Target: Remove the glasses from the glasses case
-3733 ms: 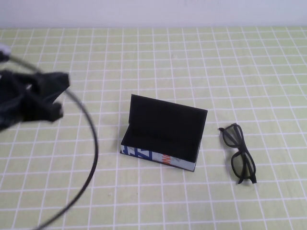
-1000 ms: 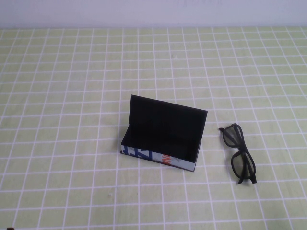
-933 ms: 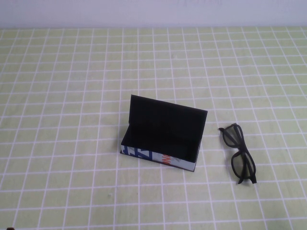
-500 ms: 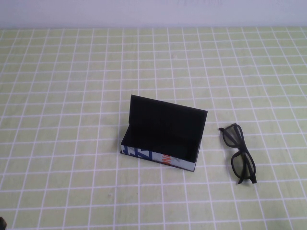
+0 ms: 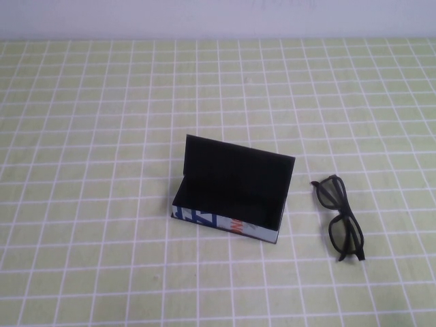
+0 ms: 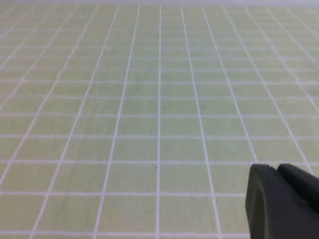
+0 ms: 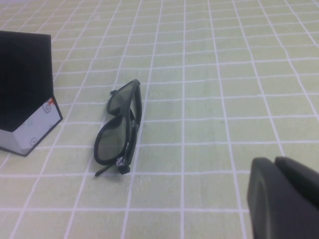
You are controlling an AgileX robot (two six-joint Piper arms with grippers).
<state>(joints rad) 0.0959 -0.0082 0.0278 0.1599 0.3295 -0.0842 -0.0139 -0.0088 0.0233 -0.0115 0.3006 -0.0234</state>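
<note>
The glasses case (image 5: 235, 178) stands open in the middle of the table, lid upright, black lining showing nothing inside, white printed front facing me. The black glasses (image 5: 343, 236) lie folded on the cloth to its right, apart from it. In the right wrist view the glasses (image 7: 113, 144) lie beside the case (image 7: 22, 84). My right gripper (image 7: 273, 160) is shut and empty, low over the cloth short of the glasses. My left gripper (image 6: 271, 167) is shut and empty over bare cloth. Neither gripper shows in the high view.
A green cloth with a white grid (image 5: 102, 136) covers the whole table. A pale wall (image 5: 218, 17) runs along the far edge.
The left arm and its cable, over the table's left side 3.7 s ago, have left the high view. Case and glasses have not moved.
</note>
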